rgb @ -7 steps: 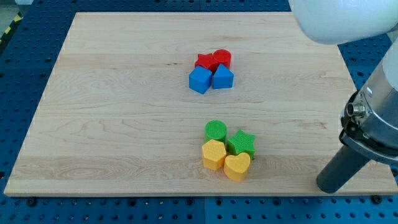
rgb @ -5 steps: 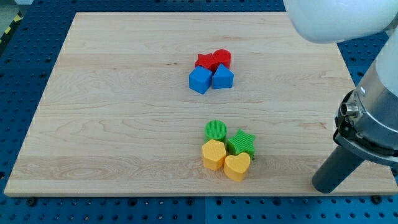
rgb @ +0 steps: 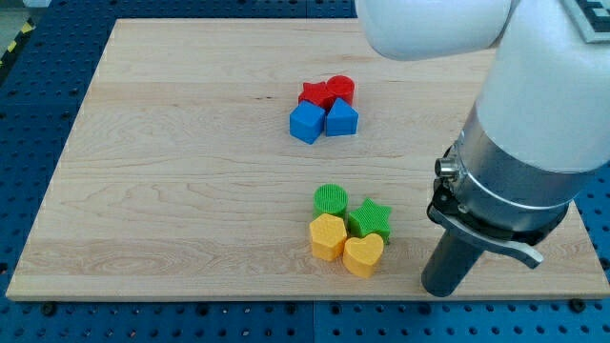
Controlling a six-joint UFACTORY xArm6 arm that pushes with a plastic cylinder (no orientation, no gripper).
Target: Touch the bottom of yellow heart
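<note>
My tip (rgb: 441,288): down on the wooden board (rgb: 172,191), at about 4 o'clock from the yellow heart (rgb: 363,255), near but apart.
Claw: none here, just a bare rod, so nothing to spread or pinch.
Yellow heart: lowest of its cluster, touching the yellow hexagon (rgb: 328,236) and green star (rgb: 370,218); green cylinder (rgb: 331,200) at 11 o'clock.
Why I'm low: its bottom edge faces 6 o'clock, open to me.

Robotics lab, wooden board (rgb: 172,171) on blue perforated bench (rgb: 29,319), big white robot arm (rgb: 543,105)
</note>
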